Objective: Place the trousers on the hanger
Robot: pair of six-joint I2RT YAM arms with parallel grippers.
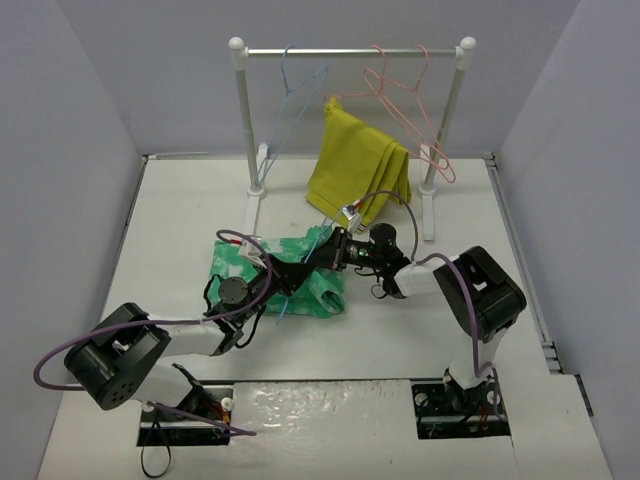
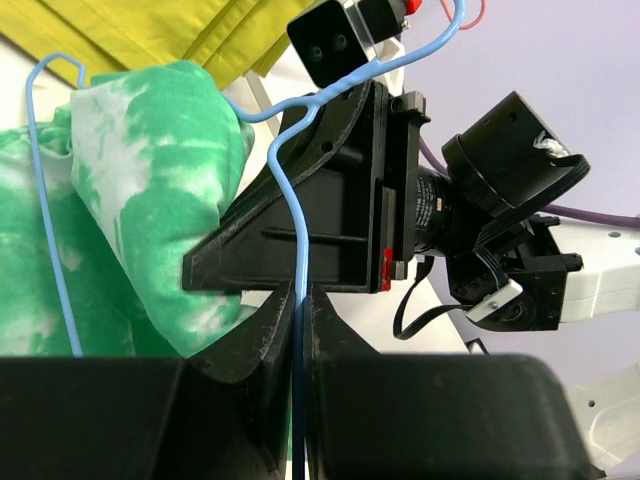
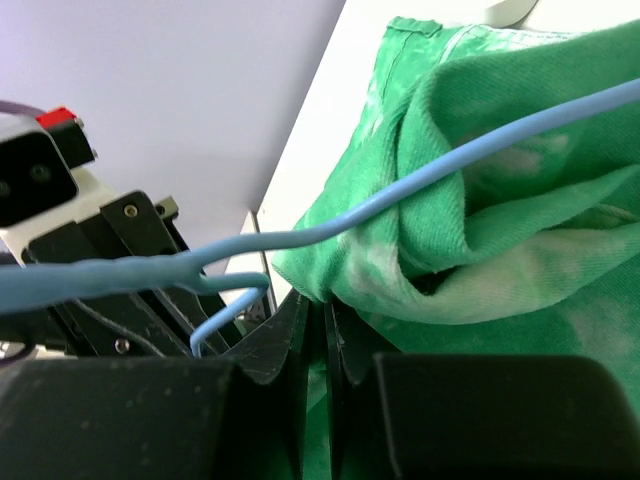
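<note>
- White table point(image 1: 400, 335), grey walls; a clothes rack point(image 1: 350, 51) stands at 12 o'clock.
- The trousers point(image 1: 320, 290) lie at the table centre.
- The left gripper point(image 2: 300, 300) pinches the blue hanger point(image 2: 290, 200) wire.
- The right gripper point(image 3: 318, 308) is closed, its tips at the trousers.

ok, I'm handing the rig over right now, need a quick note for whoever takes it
Left end effector: shut on the hanger, gripping its wire.
Right end effector: shut, tips at the trousers beside the wire; cannot tell whether it pinches cloth.
Trousers lie bunched on the table between the arms, with the hanger across them, off the rail.
Done: hanger in hand, at the trousers.
Left: get the trousers hung over the hanger; the views do not show that yet.
</note>
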